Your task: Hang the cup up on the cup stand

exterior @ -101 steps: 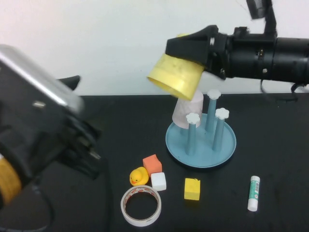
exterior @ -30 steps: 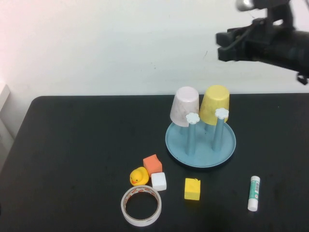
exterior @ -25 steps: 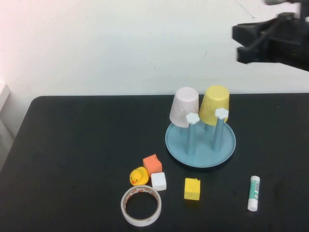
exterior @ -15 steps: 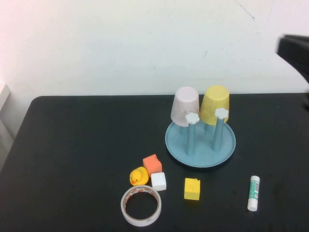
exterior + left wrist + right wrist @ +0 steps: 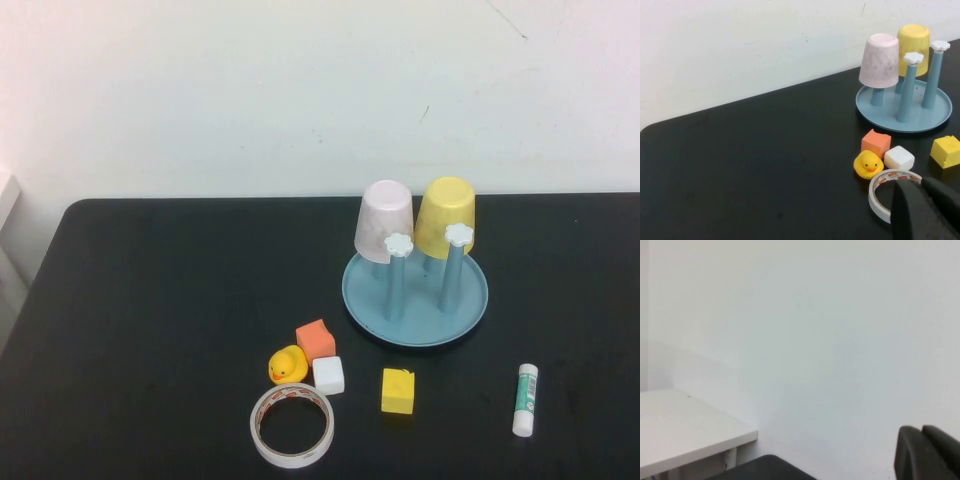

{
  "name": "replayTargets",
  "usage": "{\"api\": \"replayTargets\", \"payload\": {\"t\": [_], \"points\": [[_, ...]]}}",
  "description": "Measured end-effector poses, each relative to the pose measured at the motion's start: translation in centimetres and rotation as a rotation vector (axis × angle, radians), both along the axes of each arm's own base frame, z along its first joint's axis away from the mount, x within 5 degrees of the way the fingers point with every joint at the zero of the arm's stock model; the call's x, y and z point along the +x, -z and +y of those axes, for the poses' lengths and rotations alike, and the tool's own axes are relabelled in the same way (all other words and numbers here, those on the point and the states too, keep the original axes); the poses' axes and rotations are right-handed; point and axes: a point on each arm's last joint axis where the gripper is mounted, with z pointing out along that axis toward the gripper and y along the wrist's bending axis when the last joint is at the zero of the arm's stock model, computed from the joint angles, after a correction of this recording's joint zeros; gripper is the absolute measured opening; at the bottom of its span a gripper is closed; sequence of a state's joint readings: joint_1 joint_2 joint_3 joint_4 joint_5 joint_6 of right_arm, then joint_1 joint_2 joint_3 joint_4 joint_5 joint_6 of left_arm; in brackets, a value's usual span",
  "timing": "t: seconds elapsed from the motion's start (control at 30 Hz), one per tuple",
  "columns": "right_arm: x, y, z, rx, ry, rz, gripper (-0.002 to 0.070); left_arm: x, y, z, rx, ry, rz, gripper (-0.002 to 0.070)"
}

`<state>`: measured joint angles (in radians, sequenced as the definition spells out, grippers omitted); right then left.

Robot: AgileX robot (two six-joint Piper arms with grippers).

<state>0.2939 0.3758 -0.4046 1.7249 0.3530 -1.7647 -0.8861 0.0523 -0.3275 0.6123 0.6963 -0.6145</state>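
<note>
The yellow cup (image 5: 445,215) hangs upside down on the back right peg of the cup stand (image 5: 415,322), with nothing holding it. It also shows in the left wrist view (image 5: 913,42), on the light-blue stand (image 5: 920,121). Two front pegs with white flower caps stand bare. Neither arm shows in the high view. My left gripper (image 5: 921,182) is shut and empty, well above the table, well away from the stand. My right gripper (image 5: 921,429) is shut and empty, facing the white wall.
A pale pink cup (image 5: 385,222) sits upside down on the back left peg. In front of the stand lie an orange cube (image 5: 316,340), a rubber duck (image 5: 288,365), a white cube (image 5: 328,375), a tape roll (image 5: 290,458), a yellow cube (image 5: 398,390) and a glue stick (image 5: 525,399).
The right gripper let go of the yellow cup on the peg, drew back to the right and left the high view. The left arm also left that view.
</note>
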Motion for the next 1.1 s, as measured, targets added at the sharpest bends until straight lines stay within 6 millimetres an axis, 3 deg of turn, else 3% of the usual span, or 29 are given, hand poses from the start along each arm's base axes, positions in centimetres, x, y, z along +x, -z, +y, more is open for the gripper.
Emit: {"api": "replayTargets", "payload": {"t": [0.2,0.4,0.6,0.87,0.97,1.1], "points": [[-1.5,2.8,-0.5,0.003,0.0,-0.011,-0.0001,0.0,0.0,0.0,0.0,0.0,0.0,-0.0001],[-0.4,6.2,-1.3,-0.062,0.137,0.068,-0.0001,0.0,0.0,0.0,0.001,-0.001,0.002,-0.0001],[0.4,6.9,-2.8,-0.154,0.335,0.064,-0.0001,0.0,0.0,0.0,0.001,-0.001,0.002,-0.0001],[0.3,8.4,-4.0,-0.152,0.458,0.084,-0.0001,0.0,0.0,0.0,0.001,-0.001,0.002,-0.0001],[0.0,9.7,-4.1,-0.084,0.462,0.148,-0.0001,0.0,0.0,0.0,0.001,-0.001,0.002,-0.0001],[-0.9,11.9,-4.6,-0.117,0.545,0.339,-0.0001,0.0,0.0,0.0,0.001,-0.001,0.002,-0.0001]]}}
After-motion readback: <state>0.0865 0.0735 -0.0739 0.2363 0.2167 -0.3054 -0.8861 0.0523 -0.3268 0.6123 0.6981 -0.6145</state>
